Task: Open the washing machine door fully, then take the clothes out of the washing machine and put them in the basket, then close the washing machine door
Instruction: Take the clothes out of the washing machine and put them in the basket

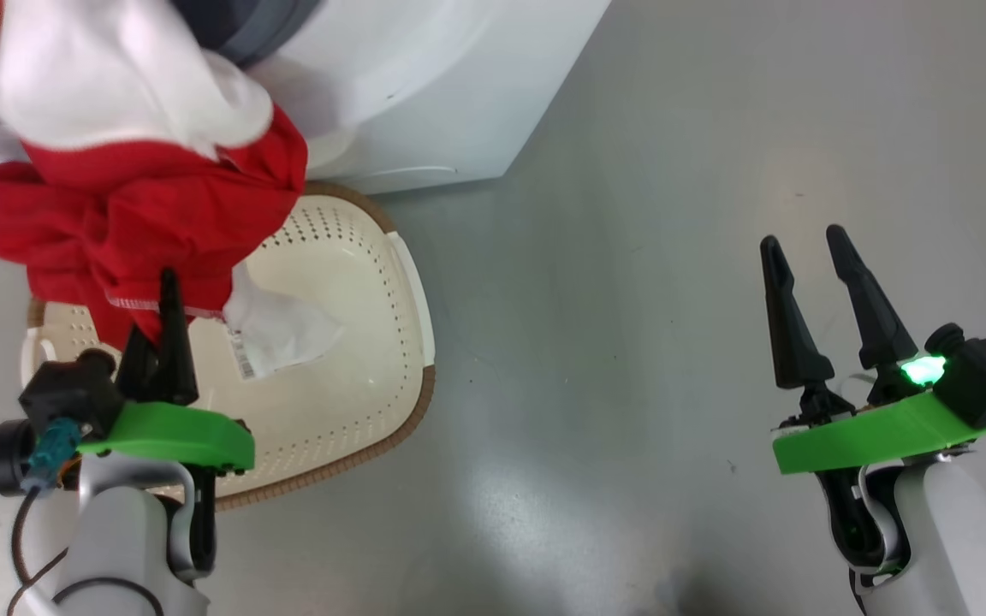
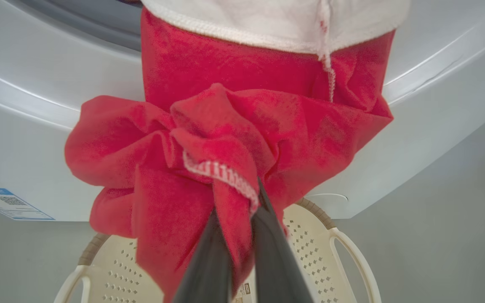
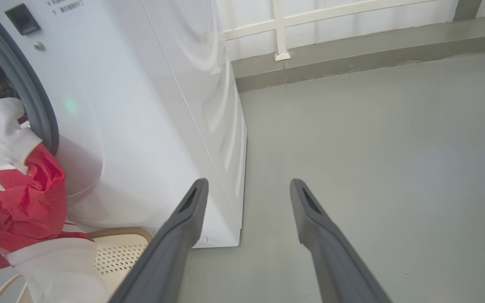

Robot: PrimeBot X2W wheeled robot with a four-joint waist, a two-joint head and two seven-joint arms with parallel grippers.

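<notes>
Near left, the left tool pinches the bright red-and-white bundle of clothes, which hangs over and partly hides the cream perforated plastic basket. Right tool spread, empty. Beyond, the white boxy washing machine is cropped.

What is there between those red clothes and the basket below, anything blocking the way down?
Nothing visible blocks it. The left gripper is shut on the clothes, which hang right above the open basket. Their upper part drapes out of the washing machine opening, so they aren't free of it yet.
</notes>
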